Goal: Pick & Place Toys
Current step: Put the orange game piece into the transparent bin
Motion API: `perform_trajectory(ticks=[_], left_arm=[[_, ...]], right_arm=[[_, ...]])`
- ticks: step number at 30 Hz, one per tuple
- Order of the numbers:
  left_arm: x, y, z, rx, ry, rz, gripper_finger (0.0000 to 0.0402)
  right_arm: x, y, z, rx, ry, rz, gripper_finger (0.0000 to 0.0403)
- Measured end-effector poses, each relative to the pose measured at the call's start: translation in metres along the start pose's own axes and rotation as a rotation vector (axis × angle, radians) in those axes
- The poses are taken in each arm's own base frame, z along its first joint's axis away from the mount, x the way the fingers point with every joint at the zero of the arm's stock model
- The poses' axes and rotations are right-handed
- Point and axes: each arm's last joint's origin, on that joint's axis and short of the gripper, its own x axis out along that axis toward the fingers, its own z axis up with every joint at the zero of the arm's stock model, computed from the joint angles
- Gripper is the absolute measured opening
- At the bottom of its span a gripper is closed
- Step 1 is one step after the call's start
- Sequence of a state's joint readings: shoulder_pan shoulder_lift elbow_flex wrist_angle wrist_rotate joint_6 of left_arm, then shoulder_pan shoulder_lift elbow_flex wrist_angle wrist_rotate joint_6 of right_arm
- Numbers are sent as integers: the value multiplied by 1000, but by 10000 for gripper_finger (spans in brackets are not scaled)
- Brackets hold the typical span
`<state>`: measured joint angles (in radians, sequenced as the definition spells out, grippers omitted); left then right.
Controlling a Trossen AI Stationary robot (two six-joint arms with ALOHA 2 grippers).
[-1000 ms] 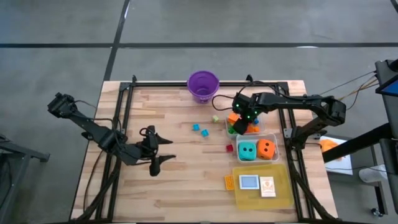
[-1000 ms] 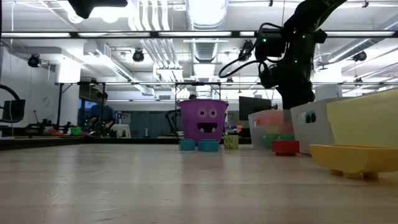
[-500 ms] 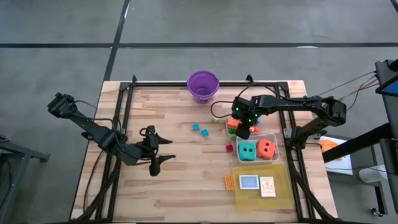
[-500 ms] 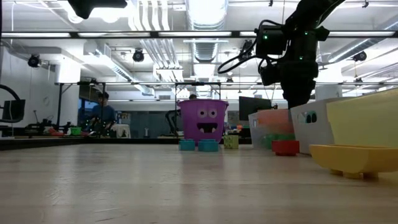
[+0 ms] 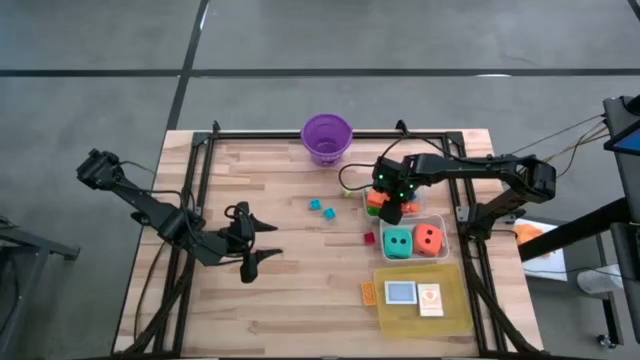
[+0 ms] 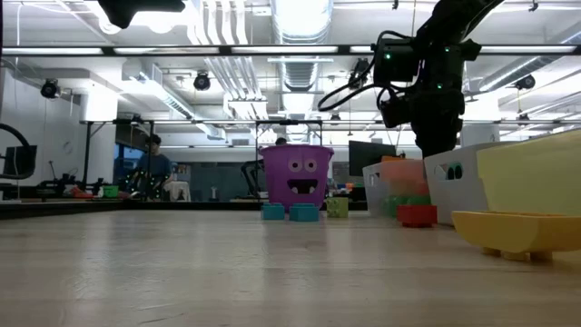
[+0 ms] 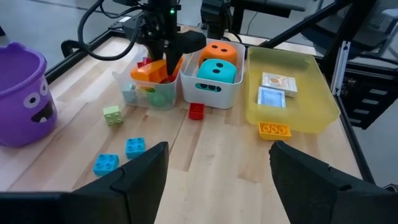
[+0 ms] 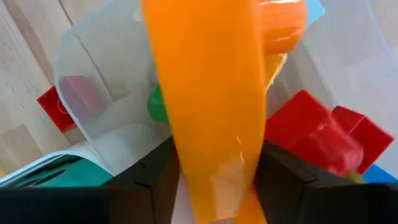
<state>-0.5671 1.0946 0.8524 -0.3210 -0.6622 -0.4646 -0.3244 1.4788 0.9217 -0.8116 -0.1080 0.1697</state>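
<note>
Reaching down over the clear plastic tub (image 7: 152, 93) of small bright blocks near the bench's right edge, the right gripper (image 5: 392, 207) has its dark fingers (image 8: 283, 180) either side of a long orange wedge (image 8: 208, 106); whether they clamp it cannot be told. The left gripper (image 5: 250, 243) waits spread and empty near the bench's left edge.

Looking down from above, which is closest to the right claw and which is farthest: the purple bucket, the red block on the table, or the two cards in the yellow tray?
From the right gripper:
1. Red block, just beside the tubs.
2. Purple bucket, at the table's far edge.
3. Cards, in the yellow tray at the near edge.
</note>
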Motion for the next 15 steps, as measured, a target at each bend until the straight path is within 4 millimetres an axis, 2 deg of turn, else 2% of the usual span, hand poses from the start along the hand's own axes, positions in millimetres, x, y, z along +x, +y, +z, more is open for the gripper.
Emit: perform_trajectory(ticks=[9, 15], left_arm=[[0, 0, 0, -23, 0, 0, 270], [0, 0, 0, -35, 0, -1, 270]], right_arm=[[0, 0, 0, 35, -4, 7, 262], [-2, 0, 0, 58, -10, 9, 297]])
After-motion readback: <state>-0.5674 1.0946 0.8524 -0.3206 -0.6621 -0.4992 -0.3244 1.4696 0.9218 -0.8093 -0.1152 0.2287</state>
